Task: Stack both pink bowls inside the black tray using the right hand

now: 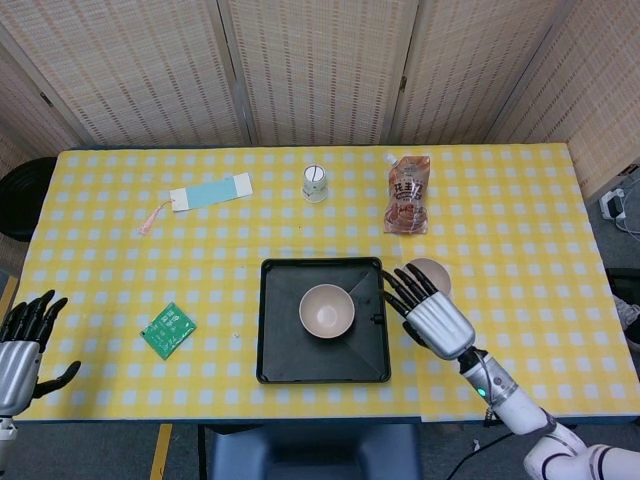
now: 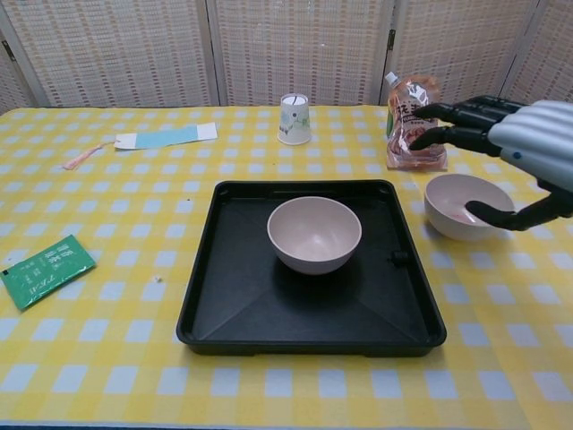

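One pink bowl (image 1: 326, 310) (image 2: 314, 235) sits upright in the middle of the black tray (image 1: 281, 361) (image 2: 233, 309), with nothing touching it. The second pink bowl (image 1: 433, 268) (image 2: 453, 203) stands on the tablecloth just right of the tray. My right hand (image 1: 432, 312) (image 2: 522, 143) hovers above this second bowl, fingers spread and empty; in the head view it hides most of the bowl. My left hand (image 1: 22, 343) rests open at the table's front left corner, far from both bowls.
A brown sauce pouch (image 1: 408, 194) (image 2: 413, 110) lies behind the second bowl. A white paper cup (image 1: 315, 183) (image 2: 294, 119) stands behind the tray. A blue bookmark (image 1: 209, 192) (image 2: 165, 137) and a green packet (image 1: 167, 329) (image 2: 42, 270) lie to the left.
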{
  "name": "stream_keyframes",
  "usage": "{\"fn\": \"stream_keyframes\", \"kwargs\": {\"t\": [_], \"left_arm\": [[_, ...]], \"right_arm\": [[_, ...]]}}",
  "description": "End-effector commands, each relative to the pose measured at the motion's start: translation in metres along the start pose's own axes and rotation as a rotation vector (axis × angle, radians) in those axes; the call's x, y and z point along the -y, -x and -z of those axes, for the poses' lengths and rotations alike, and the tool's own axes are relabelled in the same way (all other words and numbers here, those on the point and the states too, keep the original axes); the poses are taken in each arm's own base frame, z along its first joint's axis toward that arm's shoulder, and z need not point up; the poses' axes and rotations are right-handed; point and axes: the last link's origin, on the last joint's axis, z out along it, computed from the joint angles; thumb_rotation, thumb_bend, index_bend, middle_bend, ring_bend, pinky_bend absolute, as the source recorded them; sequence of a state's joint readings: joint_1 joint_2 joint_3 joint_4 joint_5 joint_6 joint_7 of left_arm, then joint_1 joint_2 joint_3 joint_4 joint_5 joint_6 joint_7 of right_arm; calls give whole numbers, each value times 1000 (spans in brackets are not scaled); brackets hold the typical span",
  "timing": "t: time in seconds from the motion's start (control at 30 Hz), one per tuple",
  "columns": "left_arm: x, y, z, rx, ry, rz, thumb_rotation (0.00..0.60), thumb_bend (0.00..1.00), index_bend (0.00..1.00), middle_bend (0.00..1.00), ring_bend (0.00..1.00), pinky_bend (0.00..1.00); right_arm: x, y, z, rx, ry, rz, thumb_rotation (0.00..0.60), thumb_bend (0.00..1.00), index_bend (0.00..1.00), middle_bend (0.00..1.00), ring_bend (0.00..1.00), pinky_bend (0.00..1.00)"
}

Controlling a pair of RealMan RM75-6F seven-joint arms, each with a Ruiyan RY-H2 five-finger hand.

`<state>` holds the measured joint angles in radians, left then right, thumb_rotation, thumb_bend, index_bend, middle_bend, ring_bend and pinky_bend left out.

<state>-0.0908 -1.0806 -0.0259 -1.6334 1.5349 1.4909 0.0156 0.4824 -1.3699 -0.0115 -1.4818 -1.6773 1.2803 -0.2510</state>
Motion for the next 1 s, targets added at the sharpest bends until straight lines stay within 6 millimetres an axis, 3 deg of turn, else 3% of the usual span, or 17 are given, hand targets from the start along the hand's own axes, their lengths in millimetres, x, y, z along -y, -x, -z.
{"fn": "stream_keyframes", "kwargs": {"t": [0.03,0.2,0.4,1.0], "left_arm": [[-2,1,0,3,4,-3,600,283,0,0,0,0],[-4,3,0,8,10,-5,600,283,0,0,0,0],[-4,4,-1,15,11,-5,600,283,0,0,0,0],[-1,4,-3,25,-2,0,600,283,0,0,0,0]], "right_arm": [[-17,3,22,15,67,-13,600,475,172,0,0,0],[-42,14,33,27,161,-37,600,475,208,0,0,0],[-61,33,27,93,214,-45,600,475,266,0,0,0],[-64,70,-5,168,217,-60,600,475,378,0,0,0]]}}
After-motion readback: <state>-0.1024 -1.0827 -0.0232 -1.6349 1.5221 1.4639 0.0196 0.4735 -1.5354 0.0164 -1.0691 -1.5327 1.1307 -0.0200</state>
